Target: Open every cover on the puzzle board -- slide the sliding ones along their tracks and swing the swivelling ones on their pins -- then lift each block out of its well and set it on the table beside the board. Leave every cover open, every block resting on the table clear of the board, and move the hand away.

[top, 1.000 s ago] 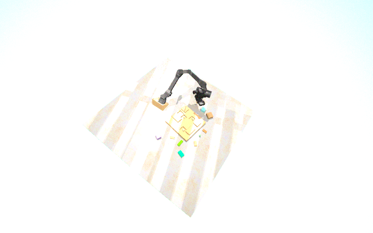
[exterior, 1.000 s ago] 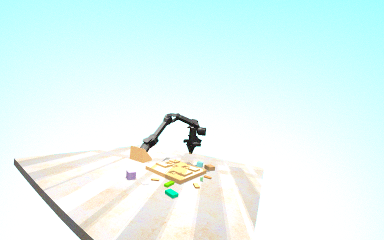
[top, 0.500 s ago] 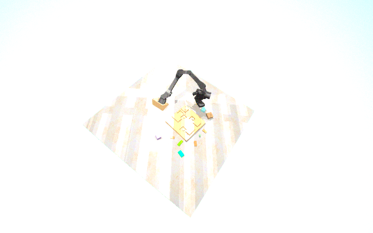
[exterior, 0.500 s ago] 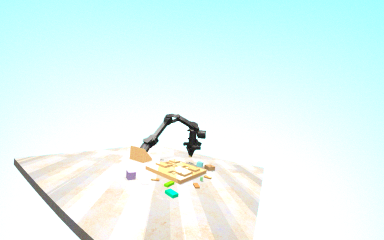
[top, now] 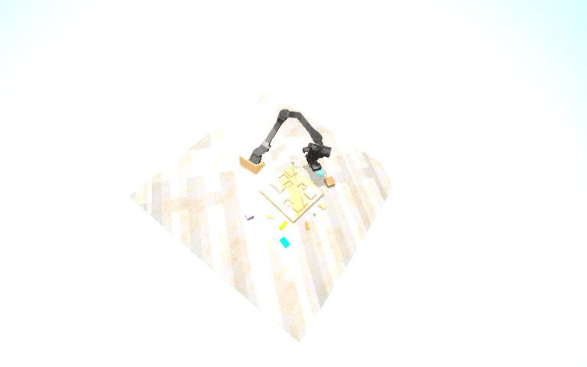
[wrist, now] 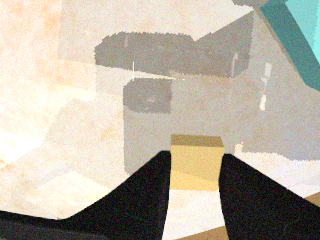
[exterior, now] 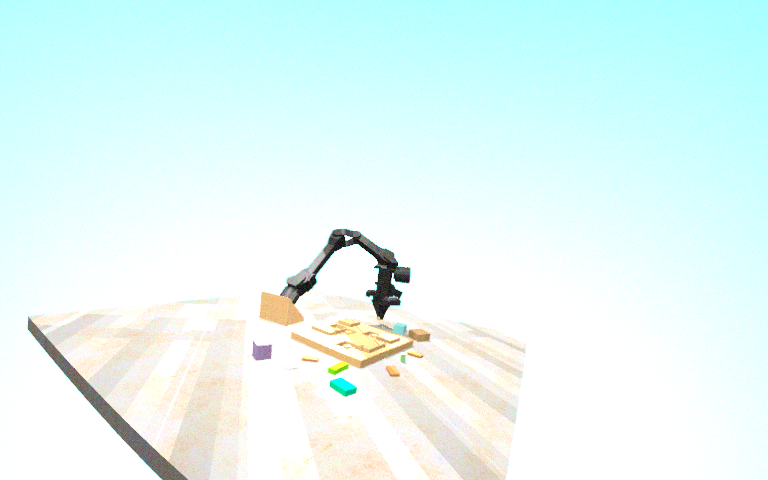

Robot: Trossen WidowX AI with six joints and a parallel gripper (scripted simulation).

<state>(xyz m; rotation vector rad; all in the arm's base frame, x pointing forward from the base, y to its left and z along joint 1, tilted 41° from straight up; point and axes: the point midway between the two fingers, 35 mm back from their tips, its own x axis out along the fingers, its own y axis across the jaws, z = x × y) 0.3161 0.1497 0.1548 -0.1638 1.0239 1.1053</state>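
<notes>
My gripper [top: 309, 167] [exterior: 379, 318] [wrist: 195, 162] is shut on a small tan block, which shows between the fingertips in the wrist view. It holds the block above the table, just off the board's back corner. The puzzle board [top: 277, 207] [exterior: 325, 351] lies flat with several raised tan covers; their exact positions and the wells are too washed out to tell. Near the board on the table lie a tan block [top: 270, 216] [exterior: 309, 358], another tan block [top: 322, 206] [exterior: 415, 354], an orange block [top: 307, 225] [exterior: 393, 370] and a small green piece [top: 314, 214] [exterior: 403, 358].
A light blue cube [top: 320, 172] [exterior: 399, 328] [wrist: 305, 30] and a brown block [top: 329, 181] [exterior: 419, 335] stand right of the board. A yellow-green block [top: 283, 225] [exterior: 338, 367], a teal block [top: 284, 241] [exterior: 343, 386] and a purple cube [top: 249, 216] [exterior: 262, 350] stand in front and left.
</notes>
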